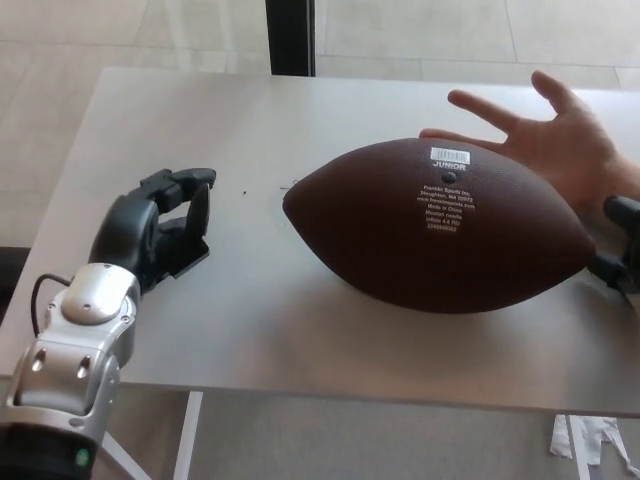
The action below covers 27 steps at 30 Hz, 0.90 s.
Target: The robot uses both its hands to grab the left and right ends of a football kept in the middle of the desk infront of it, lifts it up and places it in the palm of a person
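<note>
Left hand [160, 228] open, fingers curled, left of football [440, 225]; right hand [622, 245] unclear.

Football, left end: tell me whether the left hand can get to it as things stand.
Probably yes. The left hand is open, to the left of the football, and only bare desk shows between it and the ball's left tip. The person's hand is behind the other end, out of the way.

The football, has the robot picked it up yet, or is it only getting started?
Only starting. The football lies on the desk, ungrasped. The left hand hovers open, apart from the ball's left end; the right hand barely shows at the picture's edge. Gripping, lifting and delivering to the person's open palm behind the ball all remain.
</note>
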### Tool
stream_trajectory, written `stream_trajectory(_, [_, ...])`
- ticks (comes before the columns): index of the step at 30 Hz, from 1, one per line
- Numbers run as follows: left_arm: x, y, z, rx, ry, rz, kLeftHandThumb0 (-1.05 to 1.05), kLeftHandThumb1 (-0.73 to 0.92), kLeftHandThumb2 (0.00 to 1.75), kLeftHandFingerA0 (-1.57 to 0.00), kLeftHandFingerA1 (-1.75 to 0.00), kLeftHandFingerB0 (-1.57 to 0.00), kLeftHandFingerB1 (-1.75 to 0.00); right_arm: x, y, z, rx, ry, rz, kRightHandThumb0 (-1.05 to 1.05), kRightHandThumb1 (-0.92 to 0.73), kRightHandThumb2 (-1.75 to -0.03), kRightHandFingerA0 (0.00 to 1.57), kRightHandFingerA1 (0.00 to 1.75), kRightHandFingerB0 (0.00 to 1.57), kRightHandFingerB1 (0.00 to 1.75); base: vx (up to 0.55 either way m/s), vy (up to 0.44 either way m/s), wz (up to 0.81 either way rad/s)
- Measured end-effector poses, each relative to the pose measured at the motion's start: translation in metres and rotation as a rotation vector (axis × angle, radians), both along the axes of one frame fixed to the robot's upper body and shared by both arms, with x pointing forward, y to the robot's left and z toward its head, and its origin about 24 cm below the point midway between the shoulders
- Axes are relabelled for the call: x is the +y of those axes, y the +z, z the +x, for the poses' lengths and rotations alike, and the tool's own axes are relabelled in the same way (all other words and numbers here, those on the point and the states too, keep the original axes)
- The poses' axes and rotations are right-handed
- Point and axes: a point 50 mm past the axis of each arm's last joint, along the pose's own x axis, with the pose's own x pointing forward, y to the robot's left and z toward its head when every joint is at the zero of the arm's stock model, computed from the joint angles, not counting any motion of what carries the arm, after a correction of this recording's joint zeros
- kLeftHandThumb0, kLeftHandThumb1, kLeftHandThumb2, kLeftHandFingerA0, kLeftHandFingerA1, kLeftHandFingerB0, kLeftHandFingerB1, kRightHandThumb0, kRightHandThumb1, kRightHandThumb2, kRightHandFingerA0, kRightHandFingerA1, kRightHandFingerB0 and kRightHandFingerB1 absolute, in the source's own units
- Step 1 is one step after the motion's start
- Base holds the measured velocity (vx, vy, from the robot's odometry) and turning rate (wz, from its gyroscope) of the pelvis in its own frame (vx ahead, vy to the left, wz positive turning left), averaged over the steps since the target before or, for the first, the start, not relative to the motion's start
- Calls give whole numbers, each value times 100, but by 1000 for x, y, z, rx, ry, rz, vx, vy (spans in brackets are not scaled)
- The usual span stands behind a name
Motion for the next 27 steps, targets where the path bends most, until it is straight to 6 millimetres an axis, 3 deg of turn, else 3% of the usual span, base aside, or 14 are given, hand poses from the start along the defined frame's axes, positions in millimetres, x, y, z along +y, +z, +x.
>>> stream_trajectory(2, [1,0,2,-1,18,-9,-96,92,82,-49,-56,-31,-43,2,2,3,-9,-10,11,-101,-76,-97,63,68,44,48,0,0,0])
stream_trajectory(3, [1,-1,3,-3,24,-14,-90,92,82,-47,-54,-28,-39,4,2,5,-11,-12,16,-97,-92,-74,67,68,49,43,0,0,0])
stream_trajectory(4, [0,-2,3,-2,26,-20,-93,92,83,-46,-57,-28,-42,6,2,5,-12,-14,22,-92,-72,-118,68,72,46,53,0,0,0])
stream_trajectory(5, [0,-3,3,-3,27,-24,-94,92,82,-44,-58,-28,-43,7,1,6,-10,-16,27,-98,-92,-74,72,71,52,45,0,0,0])
stream_trajectory(13, [-13,-21,-6,-3,77,-163,-93,92,85,-51,-64,-27,-40,22,-14,3,18,-47,81,-96,-92,-74,74,74,51,46,0,0,0])
stream_trajectory(14, [-17,-26,-9,-2,93,-206,-84,80,120,-46,-65,-23,-49,25,-15,3,16,-50,88,-96,-92,-75,75,75,50,45,0,0,0])
stream_trajectory(15, [-21,-29,-12,-3,102,-238,-93,92,85,-49,-61,-26,-39,26,-15,3,15,-52,91,-96,-92,-75,73,74,50,45,0,0,0])
stream_trajectory(17, [-31,-36,-17,-13,125,-322,-93,92,85,-49,-61,-26,-39,28,-17,3,13,-59,98,-96,-92,-75,73,74,50,45,0,0,0])
stream_trajectory(18, [-35,-38,-19,-17,133,-353,-92,92,87,-46,-56,-28,-36,29,-18,3,12,-62,103,-98,-75,-121,73,73,42,51,0,0,0])
stream_trajectory(19, [-39,-39,-20,-21,136,-372,-94,92,86,-44,-59,-27,-39,30,-18,2,12,-65,106,-99,-92,-75,76,69,49,44,0,0,0])
stream_trajectory(21, [-48,-41,-21,-32,141,-415,-100,91,90,-49,-62,-26,-39,32,-19,2,9,-76,111,-98,-92,-71,75,67,51,44,0,0,0])
stream_trajectory(22, [-50,-41,-21,-35,141,-426,-101,85,96,-47,-62,-23,-40,32,-19,3,7,-79,113,-103,-74,-94,71,68,47,49,0,0,0])
stream_trajectory(25, [-59,-40,-17,-39,130,-452,-100,86,96,-45,-60,-21,-40,34,-17,5,-1,-84,119,-97,-92,-73,76,69,52,45,0,0,0])
stream_trajectory(27, [-66,-36,-12,-44,114,-463,-94,88,126,-46,-66,-22,-48,36,-13,9,-14,-86,121,-101,-92,-69,78,70,55,47,0,0,0])
